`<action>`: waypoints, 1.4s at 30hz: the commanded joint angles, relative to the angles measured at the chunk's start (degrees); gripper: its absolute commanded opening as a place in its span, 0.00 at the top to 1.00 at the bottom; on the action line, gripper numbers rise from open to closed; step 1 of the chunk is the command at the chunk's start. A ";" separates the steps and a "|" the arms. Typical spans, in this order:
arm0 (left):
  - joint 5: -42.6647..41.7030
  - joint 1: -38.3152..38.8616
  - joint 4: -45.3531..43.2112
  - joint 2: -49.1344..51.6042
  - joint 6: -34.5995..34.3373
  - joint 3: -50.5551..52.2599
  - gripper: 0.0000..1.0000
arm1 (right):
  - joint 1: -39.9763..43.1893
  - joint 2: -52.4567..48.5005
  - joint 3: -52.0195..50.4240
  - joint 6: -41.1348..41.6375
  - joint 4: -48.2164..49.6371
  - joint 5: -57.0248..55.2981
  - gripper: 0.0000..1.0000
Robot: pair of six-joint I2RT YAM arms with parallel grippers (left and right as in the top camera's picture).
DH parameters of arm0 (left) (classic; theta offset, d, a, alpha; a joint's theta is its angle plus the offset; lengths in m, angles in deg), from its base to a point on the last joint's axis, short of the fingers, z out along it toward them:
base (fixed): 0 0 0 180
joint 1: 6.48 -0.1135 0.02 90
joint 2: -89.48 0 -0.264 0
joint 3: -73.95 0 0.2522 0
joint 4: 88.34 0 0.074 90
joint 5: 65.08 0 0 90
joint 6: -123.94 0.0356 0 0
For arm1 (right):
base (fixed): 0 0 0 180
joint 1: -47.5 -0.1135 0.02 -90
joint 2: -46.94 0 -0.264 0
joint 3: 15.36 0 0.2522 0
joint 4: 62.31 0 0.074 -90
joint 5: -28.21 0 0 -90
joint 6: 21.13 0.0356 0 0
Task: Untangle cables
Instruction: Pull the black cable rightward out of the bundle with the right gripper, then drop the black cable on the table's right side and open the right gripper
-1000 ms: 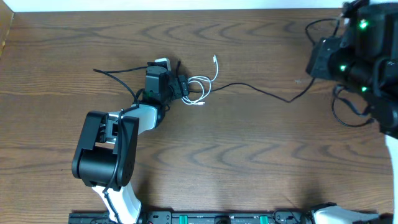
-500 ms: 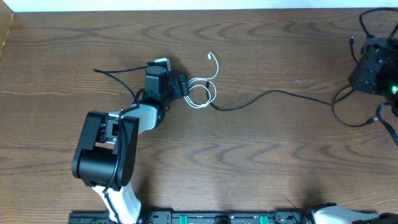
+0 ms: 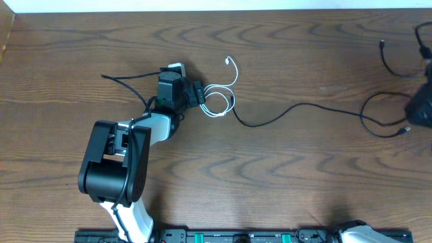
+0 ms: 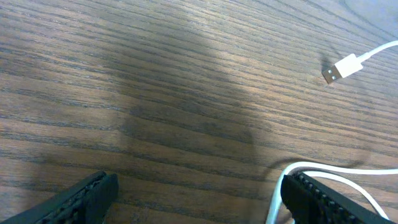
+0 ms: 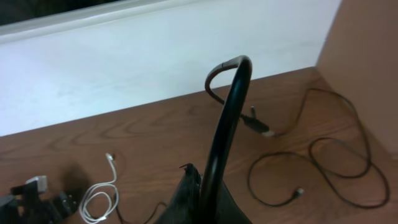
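Standing just beside the coiled white cable (image 3: 219,101) on the wood-grain desk (image 3: 270,189), the left gripper (image 3: 200,94) seemed posted to pin that glossy loop while a thin black cable (image 3: 297,106) trailed right; its wrist view showed ridged pads (image 4: 323,199) spread wide open; the right wrist view showed the right gripper (image 5: 194,186) clamped shut on that limp black cable.

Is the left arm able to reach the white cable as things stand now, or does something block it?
Probably yes. The left gripper is open, and the white cable has its loops right at the fingertips, with nothing lying over them.
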 commanded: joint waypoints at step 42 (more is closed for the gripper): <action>-0.92 -0.20 1.05 0.22 0.09 0.13 0.10 | 14.86 3.17 -5.31 2.86 -3.67 -32.89 0.99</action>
